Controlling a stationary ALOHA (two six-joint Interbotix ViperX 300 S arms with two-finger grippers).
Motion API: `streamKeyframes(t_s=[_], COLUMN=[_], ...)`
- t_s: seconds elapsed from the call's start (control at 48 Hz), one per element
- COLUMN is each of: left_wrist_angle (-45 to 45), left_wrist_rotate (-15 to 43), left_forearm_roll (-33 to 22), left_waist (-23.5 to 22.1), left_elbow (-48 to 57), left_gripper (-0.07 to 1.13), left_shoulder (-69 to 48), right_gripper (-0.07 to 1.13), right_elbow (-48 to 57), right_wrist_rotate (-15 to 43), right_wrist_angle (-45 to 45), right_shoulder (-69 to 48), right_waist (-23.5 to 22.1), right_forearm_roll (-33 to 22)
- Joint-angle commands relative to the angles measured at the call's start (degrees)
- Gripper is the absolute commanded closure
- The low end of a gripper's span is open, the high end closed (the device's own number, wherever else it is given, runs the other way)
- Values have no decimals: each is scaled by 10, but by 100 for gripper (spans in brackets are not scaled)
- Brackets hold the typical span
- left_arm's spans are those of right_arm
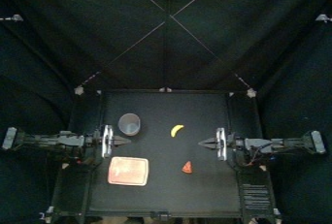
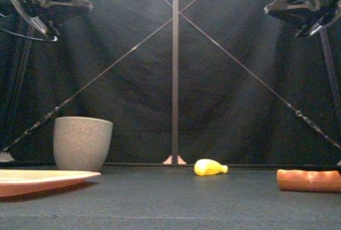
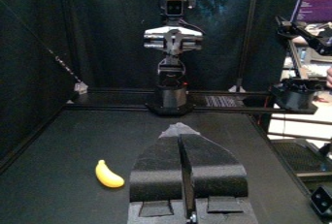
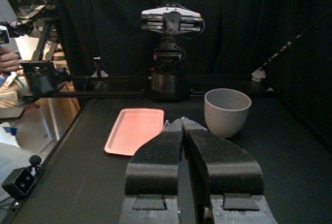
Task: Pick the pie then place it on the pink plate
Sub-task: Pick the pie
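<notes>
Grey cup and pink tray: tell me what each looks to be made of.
Grey cup: perhaps matte ceramic or plastic, given its dull, glare-free wall. Pink tray: probably smooth moulded plastic, given its even colour and thin raised rim.

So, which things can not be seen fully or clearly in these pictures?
Pie: the front view's right edge cuts it off; it is too small in the top view for detail; neither wrist view shows it.
Pink plate: cut by the front view's left edge and seen only edge-on there.
Left end effector and right end effector: each hides the table just behind it in its own wrist view.
</notes>
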Motion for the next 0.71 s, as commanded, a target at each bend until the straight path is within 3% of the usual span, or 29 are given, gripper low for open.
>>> streamKeyframes(t_s=[0.021,0.188,0.312,0.417,0.625,0.708], left_wrist_angle=[-2,-2,-2,-2,-2,-3], left_wrist_rotate=[1,2,2,2,2,3], left_forearm_roll=[0,3,4,4,5,5], left_waist=[8,7,7,5,5,6], left_elbow=[-10,-10,-10,-9,-7,-6], left_gripper=[95,98,98,98,98,98], left_shoulder=[8,7,8,8,8,8], right_gripper=[101,97,84,63,7,-3], right_elbow=[-4,-34,-74,-99,-127,-131], right_wrist_rotate=[2,1,1,0,4,4], right_wrist_angle=[3,85,179,226,229,225], right_shoulder=[19,83,152,193,238,246], right_waist=[2,2,5,20,34,34], right_forearm_roll=[-2,-4,-7,-7,-3,-2])
